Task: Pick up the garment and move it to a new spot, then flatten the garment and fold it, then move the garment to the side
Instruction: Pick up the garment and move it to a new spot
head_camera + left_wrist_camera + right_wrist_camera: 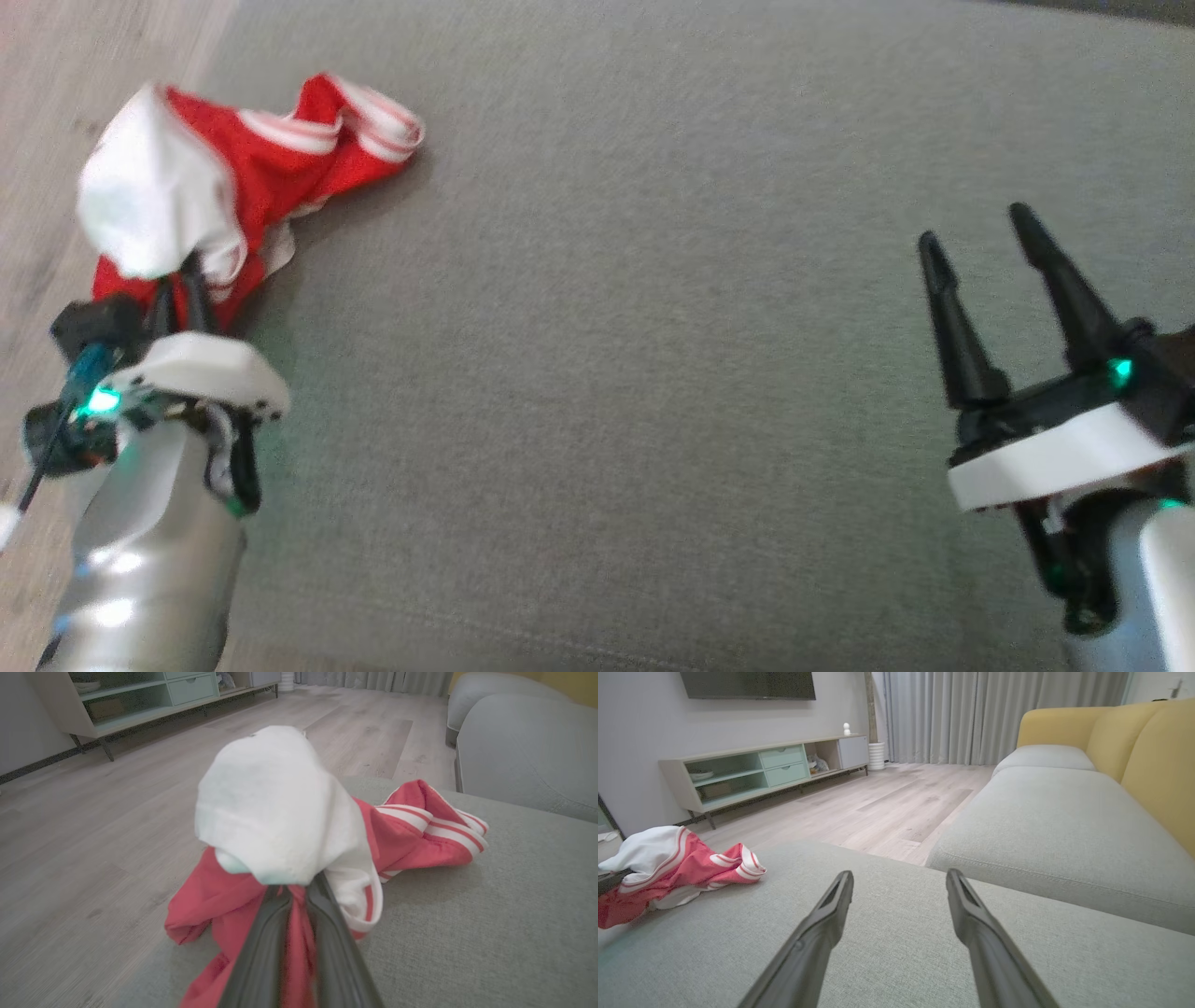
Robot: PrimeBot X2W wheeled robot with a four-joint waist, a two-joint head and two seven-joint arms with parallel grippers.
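The garment (233,177) is red with white stripes and a white lining, bunched up at the far left edge of the grey cushion (653,373). My left gripper (182,271) is shut on the garment's near edge, its fingertips buried under the white fold. In the left wrist view the two dark fingers meet with red cloth pinched between them, and the white part of the garment (275,812) bulges above them. My right gripper (976,238) hovers open over the cushion at the right, far from the garment (677,868), with nothing between its fingers.
Wooden floor (56,140) lies just past the cushion's left edge. A second grey seat cushion with a yellow backrest (1148,756) stands beyond. A low TV cabinet (752,770) lines the far wall.
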